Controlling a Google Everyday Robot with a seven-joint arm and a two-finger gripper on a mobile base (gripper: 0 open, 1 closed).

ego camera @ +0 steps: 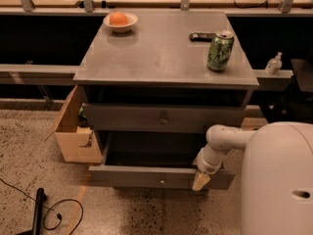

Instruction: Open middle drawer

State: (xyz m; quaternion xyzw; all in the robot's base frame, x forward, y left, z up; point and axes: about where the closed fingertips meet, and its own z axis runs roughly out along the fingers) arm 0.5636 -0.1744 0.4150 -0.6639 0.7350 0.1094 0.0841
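Note:
The grey cabinet (166, 58) has two drawer fronts in view. The middle drawer (146, 177) is the lower of the two. It stands pulled out towards me, with its dark inside showing and a small round knob (162, 181) at the centre of its front. My gripper (200, 181) hangs from the white arm (220, 143). It is at the right part of this drawer's front, right of the knob, against its top edge. The upper drawer (164, 117) is closed further back. Any drawer below is hidden.
On the cabinet top stand a green can (220, 50), a black remote (202, 35) and a white bowl with an orange (120, 20). An open cardboard box (73, 133) sits left of the cabinet. A black cable (54, 212) lies on the floor. My white body (279, 180) is at the right.

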